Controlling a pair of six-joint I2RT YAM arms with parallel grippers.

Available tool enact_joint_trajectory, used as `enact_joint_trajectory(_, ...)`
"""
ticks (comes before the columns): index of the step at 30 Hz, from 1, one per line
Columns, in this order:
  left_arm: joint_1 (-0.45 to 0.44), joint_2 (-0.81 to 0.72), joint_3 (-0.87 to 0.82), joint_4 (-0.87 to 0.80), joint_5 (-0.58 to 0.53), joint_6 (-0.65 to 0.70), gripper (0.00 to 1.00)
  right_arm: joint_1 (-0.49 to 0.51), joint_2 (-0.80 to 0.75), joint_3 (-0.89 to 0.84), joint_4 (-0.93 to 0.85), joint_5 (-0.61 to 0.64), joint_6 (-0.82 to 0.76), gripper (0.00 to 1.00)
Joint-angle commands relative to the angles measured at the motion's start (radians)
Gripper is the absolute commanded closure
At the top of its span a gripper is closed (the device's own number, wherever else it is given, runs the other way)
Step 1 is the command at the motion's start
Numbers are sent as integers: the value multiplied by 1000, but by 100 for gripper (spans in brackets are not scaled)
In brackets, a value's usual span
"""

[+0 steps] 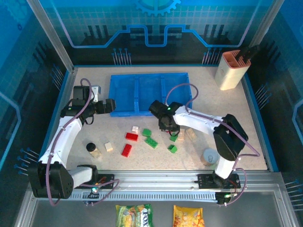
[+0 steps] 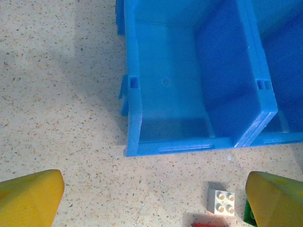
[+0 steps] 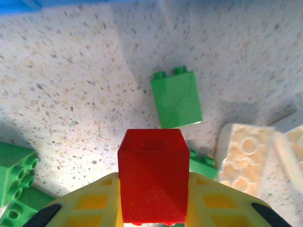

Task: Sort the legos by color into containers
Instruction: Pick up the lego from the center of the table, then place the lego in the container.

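The top external camera sits high above and behind the arm bases [image 1: 213,182]. It looks down and forward over the whole worktop [image 1: 203,78] from far away. The left wrist camera looks down at a slant past the left claw [image 2: 152,198], from near, at an end compartment of the blue tray [image 2: 132,118] and a cream brick [image 2: 221,202]; the top view shares both. The right wrist camera is very close to the worktop and looks down over the right claw [image 3: 151,208] and its red brick [image 3: 151,165] toward a green brick [image 3: 176,97].
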Motion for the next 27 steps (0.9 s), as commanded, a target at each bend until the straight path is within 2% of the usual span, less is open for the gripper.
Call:
enact_joint_trajectory(1,-5,-7,-4,11,-11,16,1,-58,-64,44,-35,-12,-171,70)
enact_joint_trajectory(10,-5,-10,-6,10,-18,19,1,-220,-28,166,-26,-40,-388,69)
enact_joint_trajectory(19,-5,-13,-7,13,-7,22,1,-345,181,379,21,-92,-535,68)
enact_joint_trajectory(27,-5,-13,-9,16,-6,21,1,-416,387,535,64,-136,-592,68)
